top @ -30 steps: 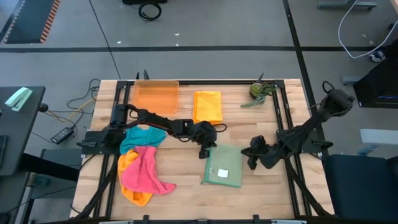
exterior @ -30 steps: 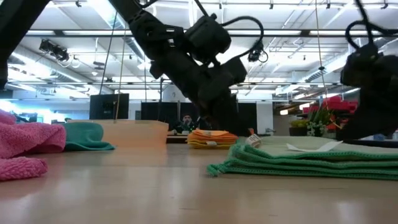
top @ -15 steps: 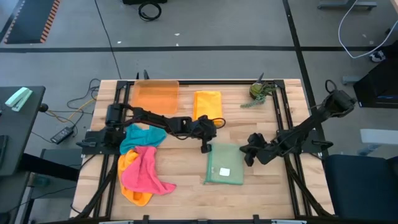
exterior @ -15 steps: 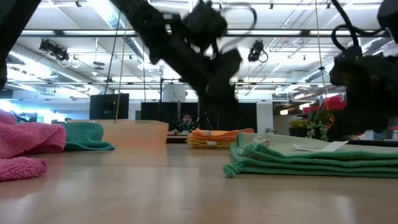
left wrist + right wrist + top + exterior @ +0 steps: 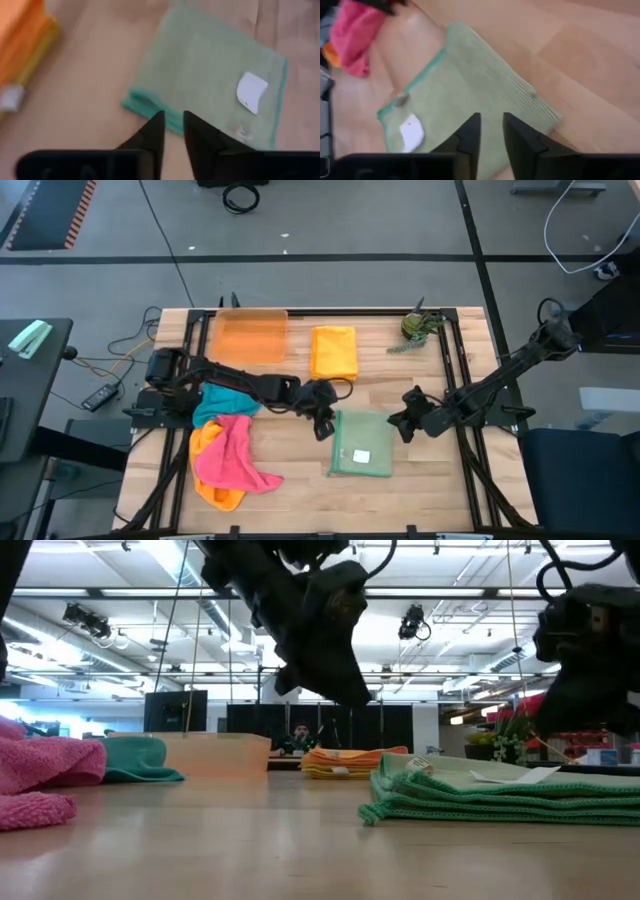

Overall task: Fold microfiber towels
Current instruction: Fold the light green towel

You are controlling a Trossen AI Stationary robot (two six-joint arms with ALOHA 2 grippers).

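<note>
Between our two grippers lies the sage green towel (image 5: 360, 444), folded into a flat rectangle on the wooden table (image 5: 430, 490), a small white tag (image 5: 361, 456) on top. Our left gripper (image 5: 322, 425) hovers just beside the towel's left upper corner, fingers a narrow gap apart and holding nothing, as the left wrist view shows with the cloth lying below the tips. Our right gripper (image 5: 404, 422) hangs just off the towel's right edge, its fingers likewise slightly parted and empty. Both are lifted clear of the cloth in the low view. The left arm stretches low across the table from the left side, passing over the teal-blue towel (image 5: 228, 397); the right arm reaches in from the right frame rail.

Farther out, we see a folded yellow towel (image 5: 334, 351) near the back edge, beside the translucent orange tray (image 5: 250, 334). At front left a crumpled pink towel (image 5: 231, 452) lies on an orange towel (image 5: 213, 488). A small potted plant (image 5: 416, 327) stands at the back right corner
</note>
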